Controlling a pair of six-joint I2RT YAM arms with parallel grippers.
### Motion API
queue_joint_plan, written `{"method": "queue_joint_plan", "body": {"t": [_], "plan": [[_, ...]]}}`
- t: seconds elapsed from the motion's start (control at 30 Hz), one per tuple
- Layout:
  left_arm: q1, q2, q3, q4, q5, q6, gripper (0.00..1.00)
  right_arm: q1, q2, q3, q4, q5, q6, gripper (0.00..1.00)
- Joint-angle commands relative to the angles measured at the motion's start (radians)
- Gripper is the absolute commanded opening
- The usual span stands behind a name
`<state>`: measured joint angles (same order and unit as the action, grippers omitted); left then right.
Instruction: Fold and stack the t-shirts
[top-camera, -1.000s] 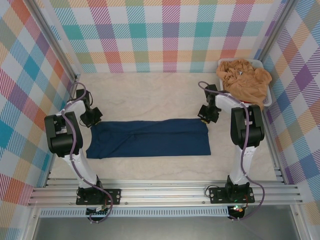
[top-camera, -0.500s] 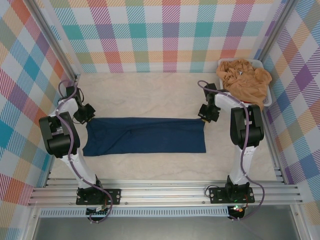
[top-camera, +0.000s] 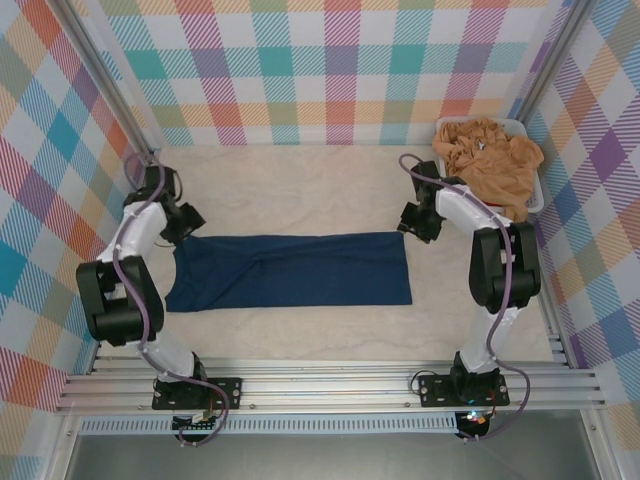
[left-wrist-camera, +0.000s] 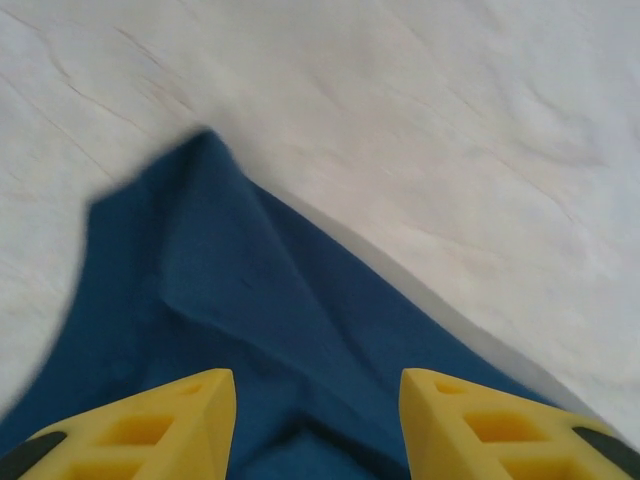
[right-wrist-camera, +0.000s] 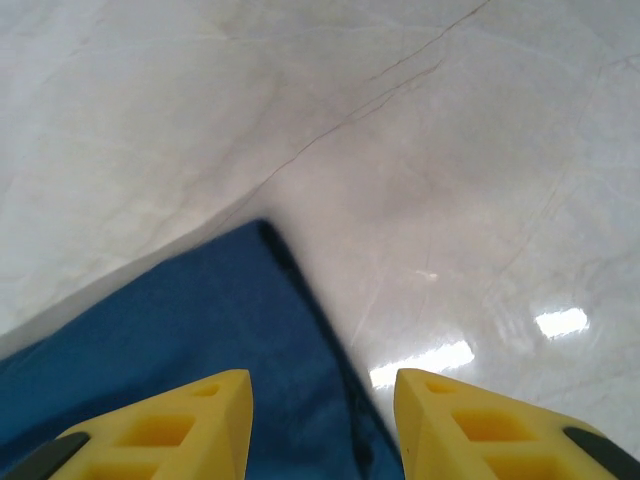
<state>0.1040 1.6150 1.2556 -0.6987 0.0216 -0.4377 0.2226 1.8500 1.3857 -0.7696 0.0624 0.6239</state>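
Yellow left fingers and right fingers, just released — the dark navy cloth t-shirt lies half-folded on the pale bench, next fold due.

left pincer jaws parted, right pincer jaws parted, both arms stretched forward, wrists low

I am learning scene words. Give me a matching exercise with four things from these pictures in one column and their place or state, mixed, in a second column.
1. navy t-shirt
2. tan-orange t-shirts
3. left fingers
4. right fingers

A. heaped in the white tub, far right
B. apart, over the navy shirt's far right corner
C. lying flat as a long band between the arms
D. apart, over the navy shirt's left end

Pairs: 1-C, 2-A, 3-D, 4-B
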Motion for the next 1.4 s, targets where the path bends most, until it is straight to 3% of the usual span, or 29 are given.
{"method": "queue_joint_plan", "body": {"t": [0.0,0.23,0.4,0.57,0.73,0.93,1.1,1.37], "plan": [[-0.076,-0.057,-0.105,-0.071,-0.039,-0.117,0.48,0.025,-0.053,-0.065,-0.006,-0.043,0.073,0.4],[-0.122,-0.049,-0.238,0.023,0.113,-0.291,0.5,0.026,-0.055,-0.162,0.039,-0.122,0.262,0.38],[-0.134,0.003,-0.211,0.034,0.142,-0.326,0.54,0.023,-0.051,-0.199,0.071,-0.16,0.406,0.39],[-0.146,0.027,-0.212,0.023,0.09,-0.36,0.54,0.023,-0.047,-0.212,0.07,-0.188,0.507,0.38],[-0.144,0.014,-0.212,0.053,0.053,-0.432,0.56,0.023,-0.029,-0.214,0.095,-0.176,0.548,0.32],[-0.144,0.009,-0.207,0.079,0.046,-0.564,0.58,0.023,0.023,-0.191,0.104,-0.161,0.539,0.1],[-0.144,0.046,-0.195,0.079,0.051,-0.652,0.52,0.024,0.023,-0.194,0.105,-0.158,0.517,0.03],[-0.144,0.07,-0.198,0.029,0.051,-0.625,0.33,0.024,0.021,-0.183,0.098,-0.15,0.485,0.0]]}}
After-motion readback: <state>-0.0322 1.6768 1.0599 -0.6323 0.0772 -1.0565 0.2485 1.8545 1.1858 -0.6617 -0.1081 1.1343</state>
